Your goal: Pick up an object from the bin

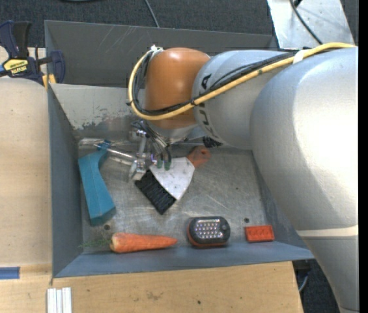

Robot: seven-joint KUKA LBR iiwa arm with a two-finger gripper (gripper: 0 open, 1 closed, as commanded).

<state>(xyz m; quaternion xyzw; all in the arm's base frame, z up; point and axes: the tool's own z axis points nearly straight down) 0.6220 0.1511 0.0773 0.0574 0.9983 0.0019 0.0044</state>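
My gripper [147,156] hangs low in the middle of the bin, just under the orange dome on the wrist. Right below it lies a black brush head [155,193] against a white, rounded flat piece [178,177]. Left of the gripper is a clear plastic thing with a blue tip [107,150], and beside that a long blue block [95,188] lies along the left wall. A small orange-brown piece [199,156] peeks out at the gripper's right, partly under the arm.
Along the front wall lie an orange carrot [143,242], a dark oval device with a red rim and a grid of buttons [208,231], and a small red block [259,233]. The thick arm covers the bin's right and rear.
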